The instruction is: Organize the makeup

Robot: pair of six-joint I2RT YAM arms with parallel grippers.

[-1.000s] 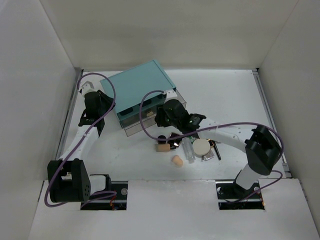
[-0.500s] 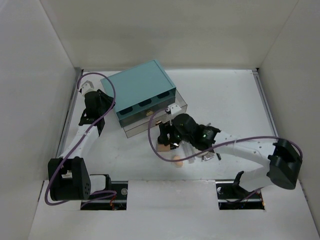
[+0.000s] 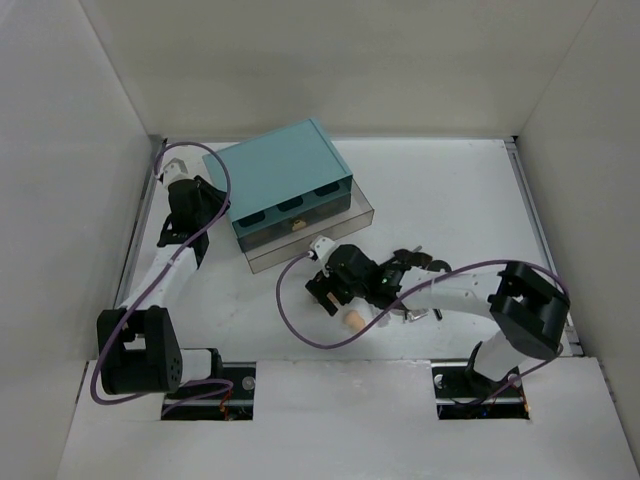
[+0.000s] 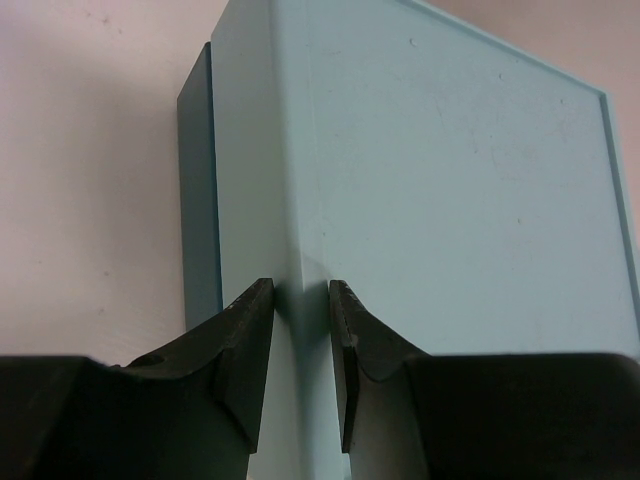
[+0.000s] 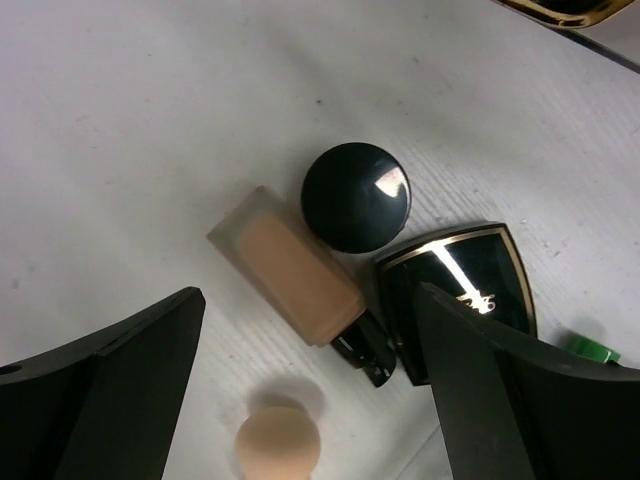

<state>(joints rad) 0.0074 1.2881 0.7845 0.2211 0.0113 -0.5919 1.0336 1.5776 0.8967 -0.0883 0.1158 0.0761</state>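
The right fingers (image 5: pixel 310 295) are standing spread wide and holding nothing, hovering over the makeup cluster lying on the white desk (image 3: pixel 450 200) just in front of the pulled-out clear lower drawer (image 3: pixel 320 238). Directly below them is lying the tan rectangular foundation bottle with a black cap (image 5: pixel 290 265). Here is the trouble: the glossy black round compact (image 5: pixel 355 195) is sitting right against the bottle's side, and the black fan-shaped compact with gold edging (image 5: pixel 460 295) is crowding its cap end. With the fingers gaping this wide, a closing squeeze is likely sweeping in a neighbour as well, or shoving the bottle sideways instead of trapping it. The bottle is also lying at a slant to the fingers, so it may be twisting out as they pinch. The peach egg-shaped sponge (image 5: pixel 278 440) is resting just beside the near end, apart from the bottle, and a low approach could be knocking it rolling across the desk.

Over on the other side, the left fingers (image 4: pixel 302 300) are sitting close together, straddling the corner edge of the large teal box (image 3: pixel 280 180). Whether they are pinching it or merely bracing it, I cannot tell. If that hold is loose, any bump on the drawer could be swinging the whole box.
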